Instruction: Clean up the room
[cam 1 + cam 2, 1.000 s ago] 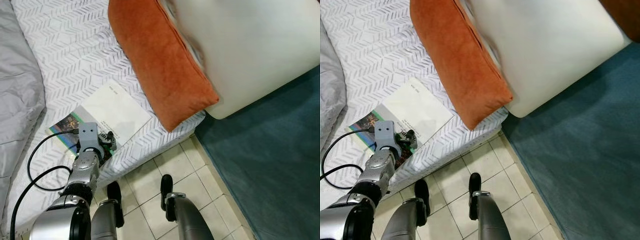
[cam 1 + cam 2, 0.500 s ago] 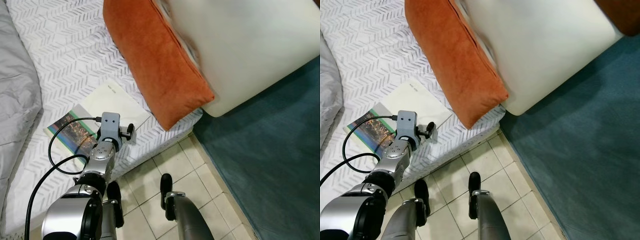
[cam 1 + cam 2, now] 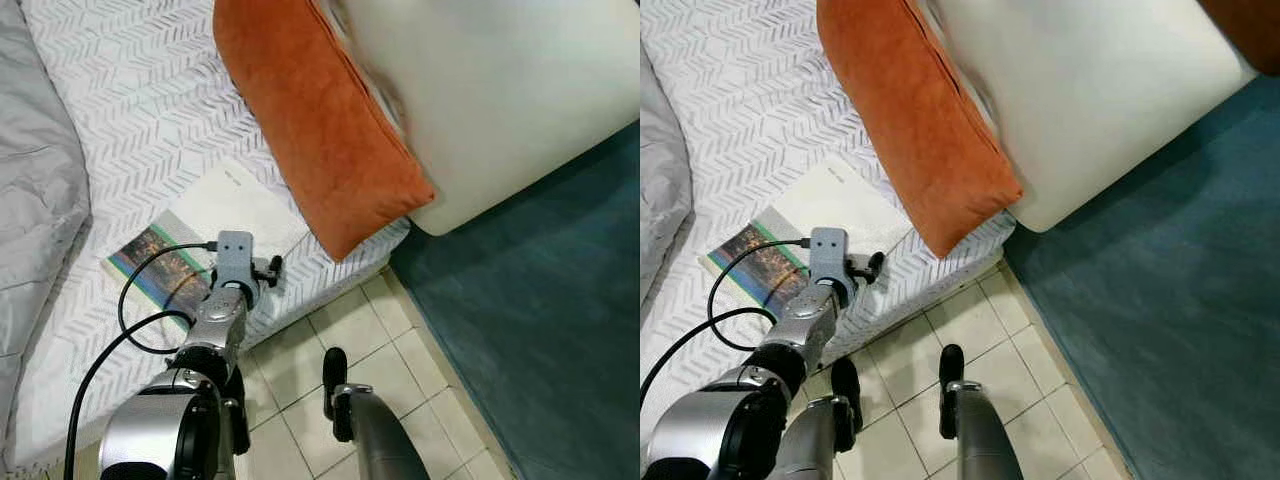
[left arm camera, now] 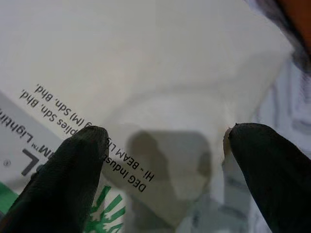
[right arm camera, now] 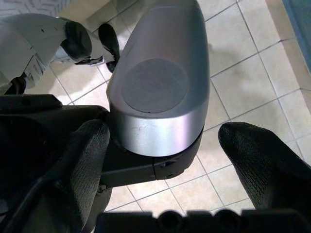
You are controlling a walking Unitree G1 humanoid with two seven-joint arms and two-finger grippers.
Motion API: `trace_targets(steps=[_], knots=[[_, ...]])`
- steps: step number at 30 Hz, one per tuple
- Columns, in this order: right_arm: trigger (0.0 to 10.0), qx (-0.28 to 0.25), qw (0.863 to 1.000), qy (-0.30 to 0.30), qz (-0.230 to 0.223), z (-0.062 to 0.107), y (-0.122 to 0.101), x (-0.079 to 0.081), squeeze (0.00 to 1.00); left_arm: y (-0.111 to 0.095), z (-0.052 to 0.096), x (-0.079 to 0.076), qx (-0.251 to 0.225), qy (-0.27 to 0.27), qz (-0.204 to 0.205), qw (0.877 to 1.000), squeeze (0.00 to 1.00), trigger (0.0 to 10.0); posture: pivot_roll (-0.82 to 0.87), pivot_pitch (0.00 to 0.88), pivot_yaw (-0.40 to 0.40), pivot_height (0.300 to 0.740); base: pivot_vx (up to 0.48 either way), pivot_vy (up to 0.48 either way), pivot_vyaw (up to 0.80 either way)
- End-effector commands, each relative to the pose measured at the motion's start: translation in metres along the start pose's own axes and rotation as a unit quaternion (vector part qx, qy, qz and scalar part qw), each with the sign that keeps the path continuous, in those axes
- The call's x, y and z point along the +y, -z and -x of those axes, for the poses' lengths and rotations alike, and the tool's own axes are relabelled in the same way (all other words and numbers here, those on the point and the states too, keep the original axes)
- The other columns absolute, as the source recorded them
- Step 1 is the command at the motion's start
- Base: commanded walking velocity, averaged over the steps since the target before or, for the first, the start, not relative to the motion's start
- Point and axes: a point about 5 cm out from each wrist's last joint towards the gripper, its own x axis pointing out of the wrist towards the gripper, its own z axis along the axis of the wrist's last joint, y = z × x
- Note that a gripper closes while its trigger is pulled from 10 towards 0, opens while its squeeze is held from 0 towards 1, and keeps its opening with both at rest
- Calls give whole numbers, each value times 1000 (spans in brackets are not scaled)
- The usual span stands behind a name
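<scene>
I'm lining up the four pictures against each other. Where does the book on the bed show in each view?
Left eye view: the book lies on the bed, lower left, below the orange cushion, under the left gripper.
Right eye view: the book, lower left.
Left wrist view: its pale cover lies behind the open fingers.
Right wrist view: not in it.
Shared landmark: the orange cushion.
</scene>
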Motion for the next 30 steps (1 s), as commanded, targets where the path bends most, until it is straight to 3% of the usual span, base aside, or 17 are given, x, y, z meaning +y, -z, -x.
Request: trace_targets(steps=[1,7,8,12,15,17,22,23,24,26,28,30], knots=[[10000,42,999,7,-7,8,15,3,0,28,7,-17,49,50,-35,997,0,10000,-431,655,-121,740,0,0,0],[10000,38,999,7,-9,6,15,3,0,32,9,-20,45,89,-76,992,0,10000,-425,659,-116,740,0,0,0],[10000,36,999,6,-10,4,15,4,0,35,11,-19,42,111,-114,986,0,10000,-409,660,-113,740,0,0,0],[10000,35,999,4,-11,3,15,4,0,37,13,-11,42,108,-137,984,0,10000,-403,662,-113,740,0,0,0],[10000,33,999,3,-10,2,14,4,0,16,9,14,0,42,-68,997,0,10000,-401,663,-119,740,0,0,0],[10000,34,999,4,-9,2,14,3,0,8,9,26,-31,13,-18,999,0,10000,-397,663,-122,740,0,0,0],[10000,40,999,3,-10,5,16,1,0,18,26,39,-90,-20,52,994,0,10000,-383,664,-130,740,0,0,0],[10000,43,999,1,-9,5,18,1,0,26,38,36,-99,-18,63,993,0,10000,-369,665,-134,740,0,0,0],[10000,43,999,1,-9,5,18,1,0,26,38,36,-99,-18,63,993,0,10000,-369,665,-134,740,0,0,0],[10000,49,999,-3,-7,5,19,-1,0,35,60,29,-101,-14,85,991,0,10000,-357,665,-136,740,0,0,0],[10000,50,999,-6,-5,4,19,-2,0,47,81,14,-80,-5,121,989,0,10000,-345,667,-137,740,0,0,0],[10000,51,999,-10,-3,1,19,-5,0,62,107,-12,-47,-9,177,983,0,10000,-317,666,-144,740,0,0,0]])
